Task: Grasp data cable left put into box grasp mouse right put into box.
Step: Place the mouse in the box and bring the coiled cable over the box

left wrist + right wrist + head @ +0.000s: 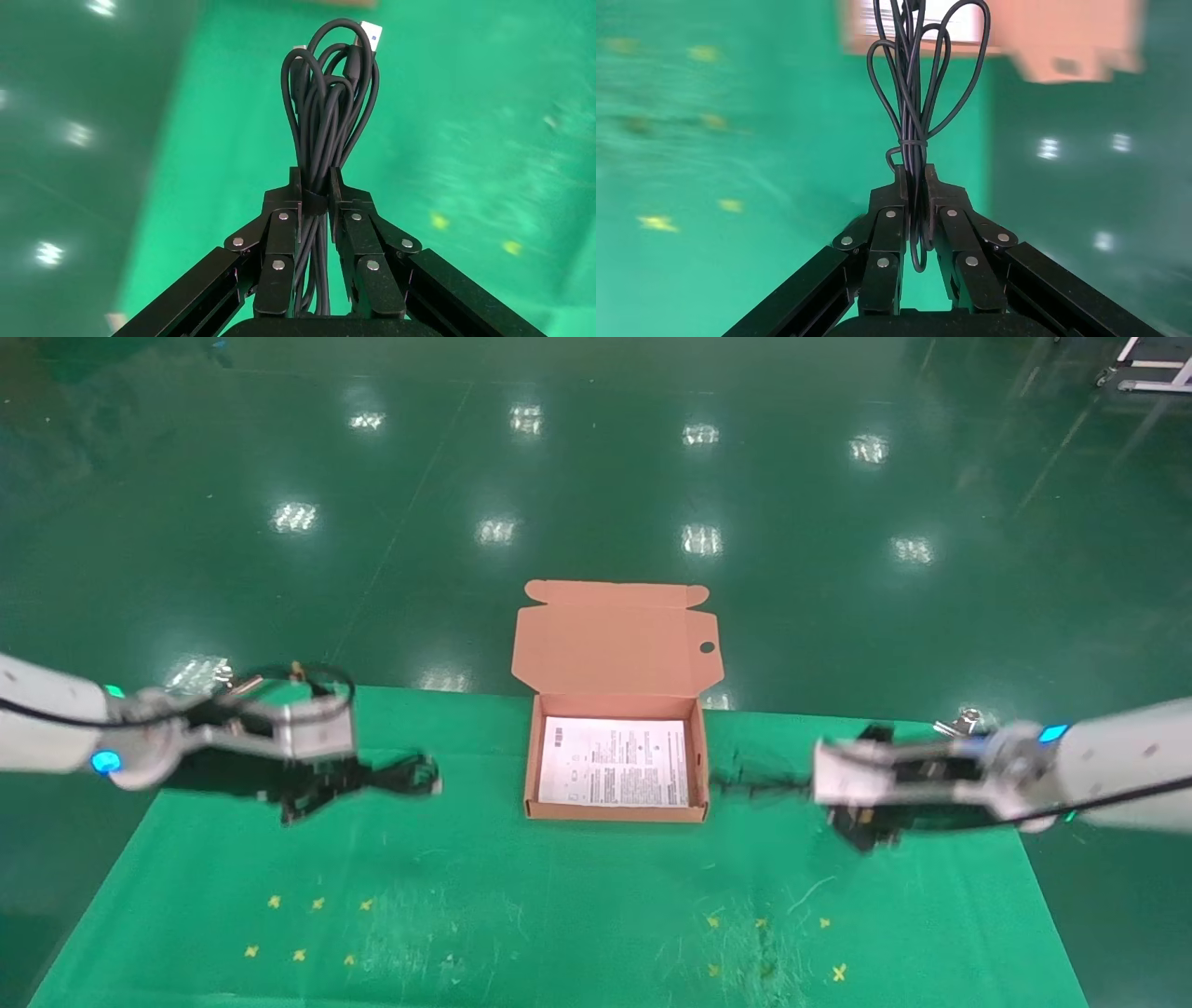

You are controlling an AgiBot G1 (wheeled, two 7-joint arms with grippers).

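Data cable point(330, 105) in the left hand point(315, 191), mouse cable in the right, one box point(615, 761) between.

Setting: robot test hall or lab; glossy green painted floor point(596, 477) reflecting ceiling lights, cloth-covered counter point(559, 915) with yellow markers.

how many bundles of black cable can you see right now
2. One, the data cable, is clamped in the left gripper; another cable bundle is clamped in the right gripper. No mouse body is visible.

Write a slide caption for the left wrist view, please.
Left end effector shut on the looped black data cable, held above the green cloth.
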